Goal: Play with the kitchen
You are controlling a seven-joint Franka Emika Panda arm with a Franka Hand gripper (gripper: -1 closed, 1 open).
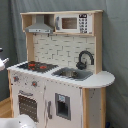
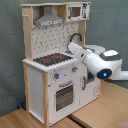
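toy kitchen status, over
Claw in view; arm stretched out in front of the kitchen. Toy kitchen upright, oven door shut. Nothing blocking the hob.

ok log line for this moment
white robot arm in front of kitchen | white and light-wood toy kitchen upright | oven door shut

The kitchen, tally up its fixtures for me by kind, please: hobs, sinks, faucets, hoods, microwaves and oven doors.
On the kitchen:
Hob: 1
Sink: 1
Faucet: 1
Hood: 1
Microwave: 1
Oven door: 1
Total: 6
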